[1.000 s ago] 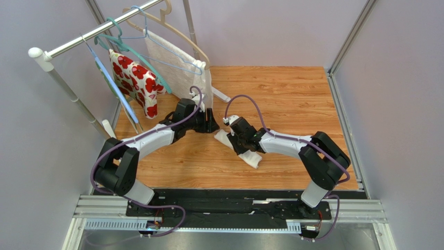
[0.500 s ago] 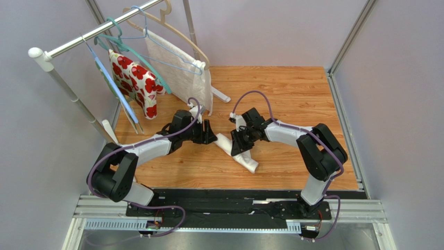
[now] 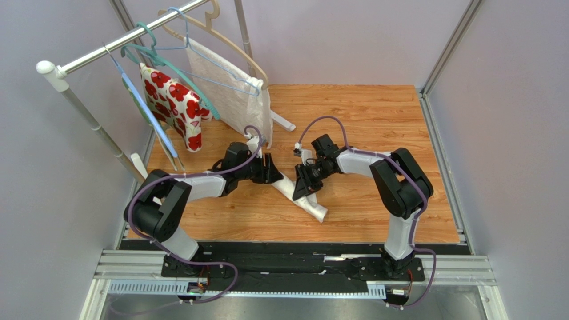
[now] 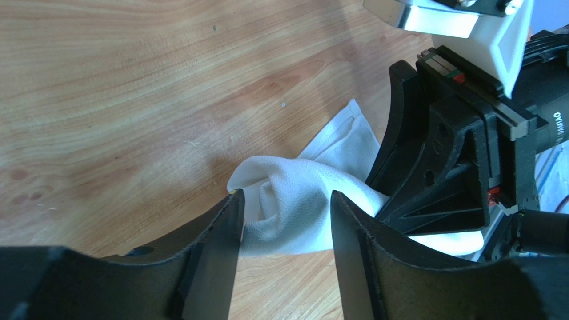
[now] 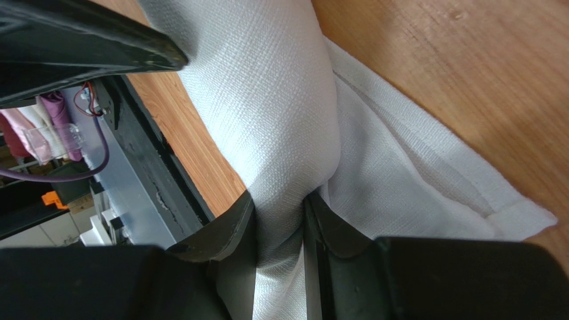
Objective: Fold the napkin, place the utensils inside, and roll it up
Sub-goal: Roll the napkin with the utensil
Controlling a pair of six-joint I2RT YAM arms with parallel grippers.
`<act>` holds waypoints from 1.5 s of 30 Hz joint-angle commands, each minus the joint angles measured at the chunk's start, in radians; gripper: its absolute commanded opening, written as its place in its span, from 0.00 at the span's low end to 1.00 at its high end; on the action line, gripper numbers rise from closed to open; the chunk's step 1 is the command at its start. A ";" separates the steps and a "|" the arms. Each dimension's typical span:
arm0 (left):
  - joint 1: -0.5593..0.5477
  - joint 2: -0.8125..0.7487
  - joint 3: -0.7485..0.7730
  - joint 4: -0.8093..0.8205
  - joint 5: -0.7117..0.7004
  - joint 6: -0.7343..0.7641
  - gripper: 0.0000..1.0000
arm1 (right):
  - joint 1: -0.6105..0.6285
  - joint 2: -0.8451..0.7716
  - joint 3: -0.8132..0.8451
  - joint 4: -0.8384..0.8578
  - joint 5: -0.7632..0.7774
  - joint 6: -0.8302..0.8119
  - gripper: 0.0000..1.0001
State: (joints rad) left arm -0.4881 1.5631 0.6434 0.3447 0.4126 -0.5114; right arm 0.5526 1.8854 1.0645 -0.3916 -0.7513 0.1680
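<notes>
Rolling stage, by my reading. Napkin point(image 3: 312, 207) lies rolled, diagonal, at the middle of the table point(image 3: 381, 127), well off every edge. Right gripper point(image 5: 280, 227) clamped on the roll; left gripper point(image 4: 284, 220) spread, straddling its end. Utensils unseen. Next: tighten the roll evenly.

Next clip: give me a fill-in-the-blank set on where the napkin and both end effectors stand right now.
1. The rolled napkin lies on a ____ table.
2. The right end effector is ____ on the napkin.
3. The left end effector is ____, at one end of the napkin.
4. The cloth on the rack is printed with red ____.

Missing words: wooden; shut; open; flowers.
</notes>
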 commanded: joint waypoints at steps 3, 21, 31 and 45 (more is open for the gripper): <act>0.003 0.048 0.013 0.112 0.060 -0.032 0.42 | -0.025 0.063 0.015 -0.032 0.006 -0.022 0.25; 0.003 0.232 0.278 -0.317 0.029 0.005 0.00 | -0.011 -0.336 0.037 -0.046 0.317 -0.041 0.64; 0.006 0.299 0.363 -0.431 0.038 0.002 0.00 | 0.291 -0.457 -0.064 -0.026 0.706 -0.117 0.63; 0.006 0.301 0.394 -0.470 0.052 0.016 0.00 | 0.372 -0.309 -0.083 0.017 0.836 -0.163 0.54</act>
State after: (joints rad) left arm -0.4820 1.8423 1.0229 -0.0490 0.4885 -0.5327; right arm 0.9180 1.5528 0.9794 -0.4286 0.0391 0.0319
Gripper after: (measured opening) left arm 0.034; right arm 0.548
